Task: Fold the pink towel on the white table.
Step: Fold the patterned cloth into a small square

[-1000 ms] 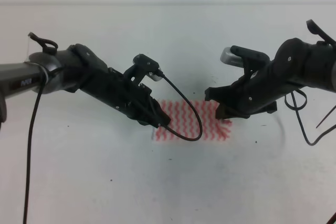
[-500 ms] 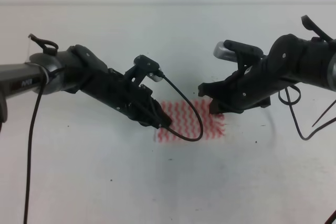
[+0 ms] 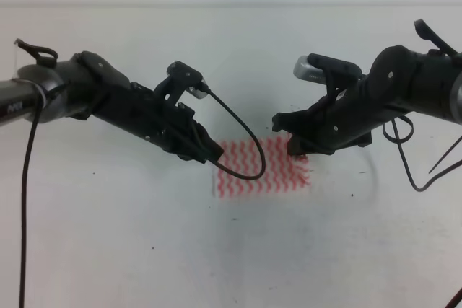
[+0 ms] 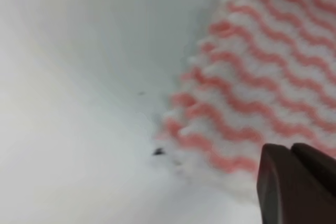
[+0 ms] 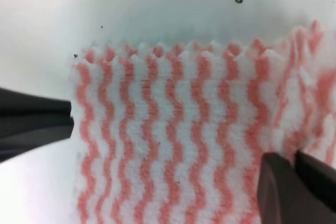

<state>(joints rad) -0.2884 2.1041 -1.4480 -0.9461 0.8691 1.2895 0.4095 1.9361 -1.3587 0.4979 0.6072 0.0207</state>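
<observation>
One pink towel (image 3: 261, 166) is lying flat on the white worktop (image 3: 231, 250), a small striped rectangle near the middle of the high view, and two arms are reaching in over it, one from each side. A black cable loop (image 3: 242, 156) from the left arm is hanging across the towel's left part.

The left pincer (image 3: 211, 152) is sitting at the towel's upper left corner; in its wrist view the two dark fingertips (image 4: 294, 182) are lying side by side with hardly a gap, over the towel's edge, and I cannot tell whether any cloth is caught between them. The right pincer (image 3: 294, 148) is hovering at the towel's upper right corner; its fingertips (image 5: 294, 187) are likewise showing close together above the striped cloth, its grip equally unclear.

Against the frame half a second back, the left arm is sitting farther up and to the left, uncovering more of the towel's left edge, while the right arm is holding the same place. The towel's outline is looking unchanged.
</observation>
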